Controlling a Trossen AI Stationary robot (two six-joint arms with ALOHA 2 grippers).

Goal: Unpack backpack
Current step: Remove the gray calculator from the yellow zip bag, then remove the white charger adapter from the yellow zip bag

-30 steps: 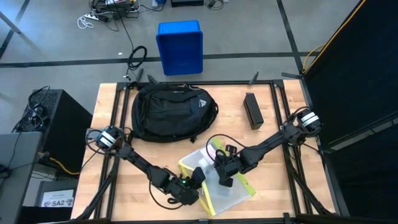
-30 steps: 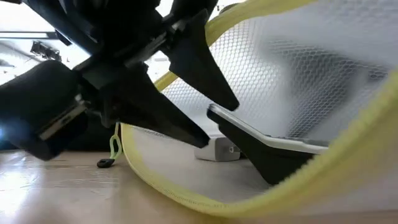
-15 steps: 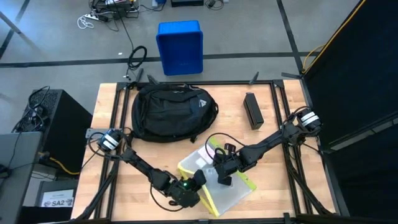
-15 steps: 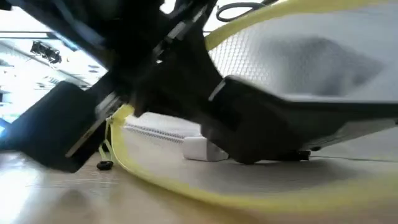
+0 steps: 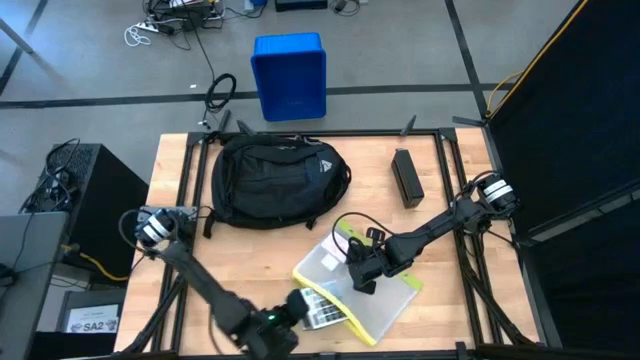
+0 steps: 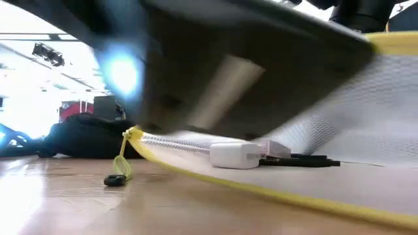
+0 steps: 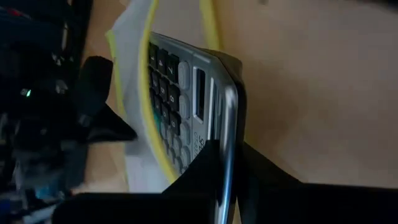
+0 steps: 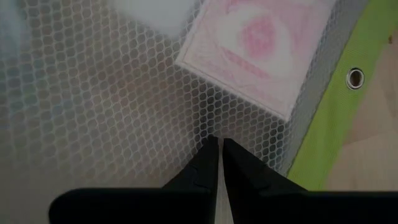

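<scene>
With the backpack [image 5: 278, 182] lying behind the mesh pouch [image 5: 365, 305], the left gripper [image 5: 312, 312] clamps a calculator [image 7: 180, 115] at the pouch's open mouth while the right gripper [image 5: 362, 272], pinched shut, pins the mesh; a snag on the yellow zip edge could drag the pouch along.
</scene>
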